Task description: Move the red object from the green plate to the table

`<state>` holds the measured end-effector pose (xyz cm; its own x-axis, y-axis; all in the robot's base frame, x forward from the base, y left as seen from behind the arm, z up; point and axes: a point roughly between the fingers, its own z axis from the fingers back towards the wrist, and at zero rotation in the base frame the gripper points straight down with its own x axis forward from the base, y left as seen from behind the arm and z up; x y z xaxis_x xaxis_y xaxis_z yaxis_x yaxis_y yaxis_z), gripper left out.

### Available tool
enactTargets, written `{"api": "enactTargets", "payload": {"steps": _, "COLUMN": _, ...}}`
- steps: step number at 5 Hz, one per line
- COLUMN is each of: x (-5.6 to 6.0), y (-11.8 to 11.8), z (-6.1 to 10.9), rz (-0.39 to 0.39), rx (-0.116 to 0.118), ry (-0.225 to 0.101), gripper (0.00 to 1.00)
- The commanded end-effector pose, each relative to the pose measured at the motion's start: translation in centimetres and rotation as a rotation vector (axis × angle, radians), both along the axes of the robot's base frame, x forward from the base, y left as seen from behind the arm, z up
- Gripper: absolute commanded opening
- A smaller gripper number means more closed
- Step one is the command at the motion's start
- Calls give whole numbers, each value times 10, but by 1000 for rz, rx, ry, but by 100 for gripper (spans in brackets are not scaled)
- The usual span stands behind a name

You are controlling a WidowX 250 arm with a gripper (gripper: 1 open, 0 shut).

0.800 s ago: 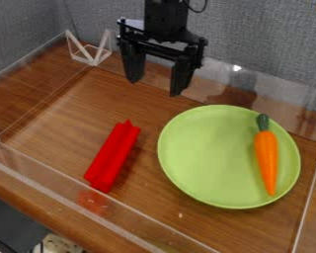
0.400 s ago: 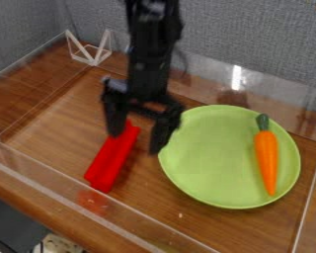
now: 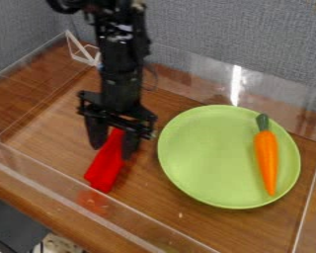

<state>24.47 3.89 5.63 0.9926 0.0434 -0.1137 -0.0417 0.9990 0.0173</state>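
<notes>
The red object, a bright red bar, lies on the brown table just left of the green plate, not on it. My gripper points straight down over the bar's far end. Its black fingers press in on both sides of that end, at table height, and hide the end from view. The bar's near half shows below the fingers. An orange carrot with a green top lies on the right part of the plate.
Low clear acrylic walls border the table on all sides. A small white wire stand sits at the back left corner. The arm's black column rises behind the gripper toward the top of the view.
The gripper came from the back of the table, moved toward the camera and left, sank onto the red bar's far end, and its fingers narrowed around it. The bar and carrot have not moved.
</notes>
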Motion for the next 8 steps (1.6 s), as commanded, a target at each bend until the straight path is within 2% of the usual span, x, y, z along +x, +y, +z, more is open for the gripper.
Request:
{"api": "enactTargets", "payload": {"steps": 1, "x": -1, "y": 11, "z": 5, "rz": 9, "rx": 1, "ry": -25, "gripper": 0}}
{"api": "enactTargets", "payload": {"steps": 2, "x": -5, "y": 14, "z": 9, "rz": 21, "rx": -1, "ry": -22, "gripper": 100}}
{"api": "enactTargets", "payload": {"steps": 3, "x": 4, "y": 10, "z": 8, "rz": 32, "rx": -3, "ry": -21, "gripper": 100}}
{"api": "enactTargets", "payload": {"steps": 4, "x": 16, "y": 8, "z": 4, "rz": 32, "rx": -3, "ry": -21, "gripper": 0}}
{"api": "enactTargets", "payload": {"steps": 5, "x": 11, "y": -3, "z": 2, "rz": 63, "rx": -1, "ry": -20, "gripper": 0}}
{"api": "enactTargets", "payload": {"steps": 6, "x": 2, "y": -15, "z": 4, "rz": 96, "rx": 4, "ry": -22, "gripper": 100}}
{"api": "enactTargets", "payload": {"steps": 7, "x": -7, "y": -13, "z": 6, "rz": 112, "rx": 10, "ry": -42, "gripper": 100}}
{"api": "enactTargets", "payload": {"steps": 8, "x": -10, "y": -4, "z": 5, "rz": 137, "rx": 7, "ry": -41, "gripper": 0}}
